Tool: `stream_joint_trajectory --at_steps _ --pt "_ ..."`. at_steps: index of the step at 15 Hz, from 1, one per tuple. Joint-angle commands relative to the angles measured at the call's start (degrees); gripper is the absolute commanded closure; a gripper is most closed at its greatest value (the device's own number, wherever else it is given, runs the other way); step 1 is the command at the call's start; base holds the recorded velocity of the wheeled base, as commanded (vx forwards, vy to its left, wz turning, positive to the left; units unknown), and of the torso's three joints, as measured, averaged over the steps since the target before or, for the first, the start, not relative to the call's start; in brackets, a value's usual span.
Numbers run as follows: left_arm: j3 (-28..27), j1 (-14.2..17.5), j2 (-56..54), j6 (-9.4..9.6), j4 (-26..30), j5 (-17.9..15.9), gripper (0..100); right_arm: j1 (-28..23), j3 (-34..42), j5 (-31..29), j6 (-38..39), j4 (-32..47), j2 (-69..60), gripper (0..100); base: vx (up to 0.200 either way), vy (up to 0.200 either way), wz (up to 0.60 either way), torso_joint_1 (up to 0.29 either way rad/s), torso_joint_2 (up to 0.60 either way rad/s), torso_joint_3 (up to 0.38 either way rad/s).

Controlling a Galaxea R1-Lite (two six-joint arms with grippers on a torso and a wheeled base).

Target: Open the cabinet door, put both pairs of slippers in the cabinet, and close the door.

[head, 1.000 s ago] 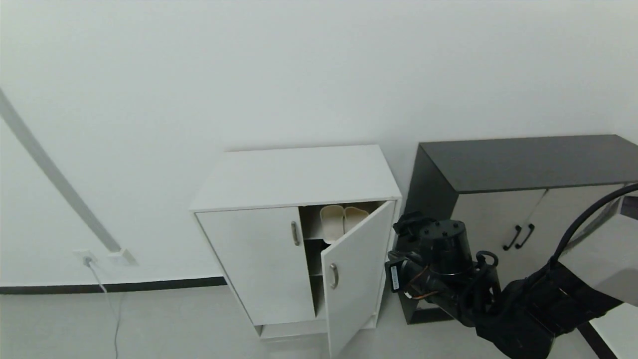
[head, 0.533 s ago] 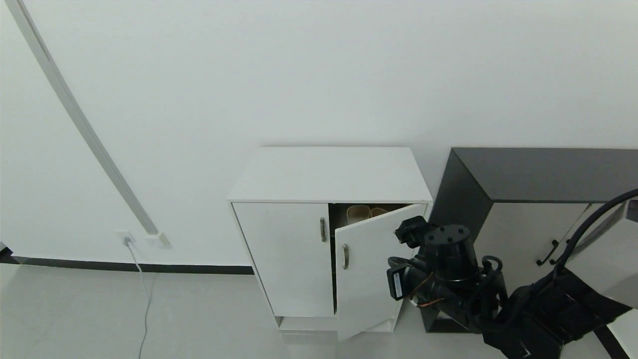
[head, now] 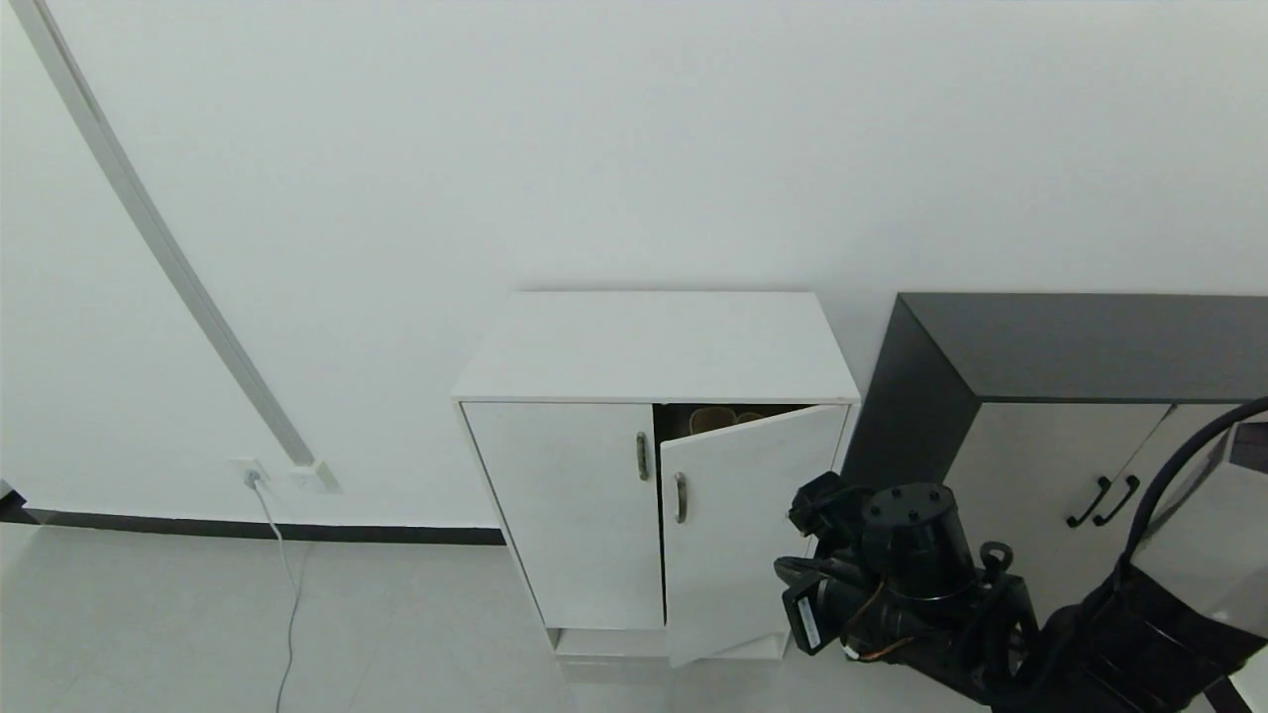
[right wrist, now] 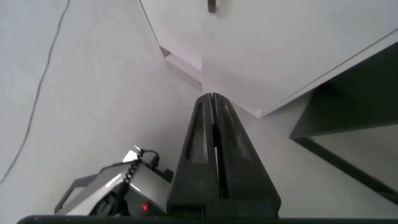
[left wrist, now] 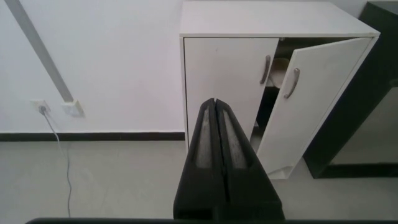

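Trouble here would come mostly from the right door (head: 743, 525) of the white cabinet (head: 654, 347). It hangs a little bit open, with its handle (head: 680, 497) side sticking out toward us. Pale slippers (head: 718, 418) sit on the top shelf inside and peek through the gap. We cannot tell if both pairs are in there. If one pair is left out, shutting the door now would leave the job half done. The right gripper (right wrist: 213, 96) is low down, near the bottom of the door on its right side. Its jaws are pressed tight together with nothing in them. That spot is close to the hinge, so we think a push there would need more force. A hard push could slide off the smooth door or shove the whole cabinet back. A quick push could make the door bounce open again. A slipper toe sticking out could also stop the door from closing. The arm is close to the dark cabinet (head: 1080, 332) on the right, so a wide swing could bump it. The left gripper (left wrist: 214, 101) is farther back on the near side and points at the cabinet. Its jaws are also pressed together and hold nothing.
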Motion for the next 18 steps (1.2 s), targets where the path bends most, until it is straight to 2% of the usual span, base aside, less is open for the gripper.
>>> stream_joint_trajectory --at_steps 1,6,11,18 --pt "0.0 0.0 0.07 -0.03 -0.01 -0.05 100 0.06 0.5 0.0 -0.03 -0.01 0.52 100 0.2 0.0 0.0 0.007 0.01 0.002" --pt "0.0 0.0 0.07 -0.03 -0.01 -0.05 100 0.85 0.06 0.0 -0.03 -0.18 3.16 100 0.2 0.0 0.0 0.0 0.0 0.0" --pt "0.0 0.0 0.07 -0.03 -0.01 -0.05 100 0.94 -4.25 -0.26 0.14 -4.84 11.42 100 0.0 0.0 0.0 0.0 0.0 0.0" --pt "0.0 0.0 0.07 -0.03 -0.01 -0.13 100 -4.07 -16.2 -0.35 0.41 -5.1 20.03 100 0.0 0.0 0.0 0.0 0.0 0.0"
